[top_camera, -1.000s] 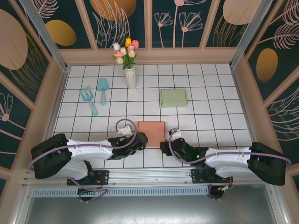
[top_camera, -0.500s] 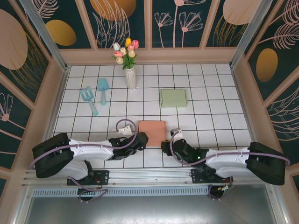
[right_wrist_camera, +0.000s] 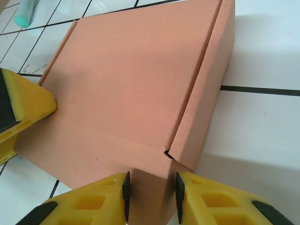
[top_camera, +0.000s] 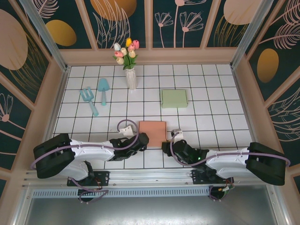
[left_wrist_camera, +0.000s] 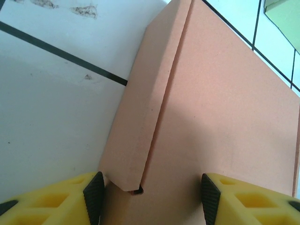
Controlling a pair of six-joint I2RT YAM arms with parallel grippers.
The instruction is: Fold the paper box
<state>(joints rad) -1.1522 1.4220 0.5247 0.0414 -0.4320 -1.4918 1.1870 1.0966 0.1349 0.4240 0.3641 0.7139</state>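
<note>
Paper box (top_camera: pixel 152 134), salmon-coloured and folded shut with its lid flat, lies on the white tiled counter (top_camera: pixel 211 84) near the front edge, between the two arms.

The left end effector (top_camera: pixel 140 139) sits at the box's near left corner. In the left wrist view its jaws stand apart around that corner (left_wrist_camera: pixel 152 199): the left pad is just beside the side wall and the right one is over the lid. Whether either pad touches the cardboard cannot be told. A small dark slot shows where the side flap meets the front wall.

The right end effector (top_camera: pixel 165 146) is at the near right corner. In the right wrist view its yellow fingers (right_wrist_camera: pixel 197 199) are drawn close together, with the front wall of the paper box (right_wrist_camera: pixel 136 79) filling the narrow gap, but they are not yet closed on it. One yellow finger of the left end effector (right_wrist_camera: pixel 21 105) shows at the box's near left corner in that view.

Farther back on the counter lies a green box (top_camera: pixel 174 98), well apart from the salmon one. A white vase of tulips (top_camera: pixel 131 77) stands near the rear wall. To its left lie a teal toy shovel (top_camera: pixel 103 89) and a teal toy fork (top_camera: pixel 89 99).
</note>
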